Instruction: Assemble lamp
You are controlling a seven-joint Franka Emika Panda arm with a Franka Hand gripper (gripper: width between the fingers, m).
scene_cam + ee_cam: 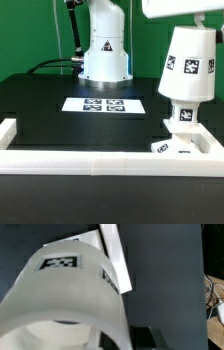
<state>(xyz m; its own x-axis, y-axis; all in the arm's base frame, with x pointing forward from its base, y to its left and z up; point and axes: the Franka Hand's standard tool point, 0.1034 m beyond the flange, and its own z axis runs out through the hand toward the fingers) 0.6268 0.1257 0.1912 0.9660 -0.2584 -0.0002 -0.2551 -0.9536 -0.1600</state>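
The white cone-shaped lamp shade (188,62), with square tags on its side, hangs a little tilted at the exterior view's right. Under it stands the bulb (182,115), seated on the low angular base (178,147) by the front wall. The shade's lower rim is at the bulb's top. My gripper (192,24) comes down from the top right and is shut on the shade's upper rim. In the wrist view the shade (60,297) fills the near side, and a dark finger (142,336) sits against its rim. The bulb and part of the base are hidden there.
A white raised wall (90,161) runs along the front and the exterior view's left of the black table. The marker board (105,103) lies flat in the middle, in front of the white robot pedestal (105,50). It does not show in the wrist view (112,255).
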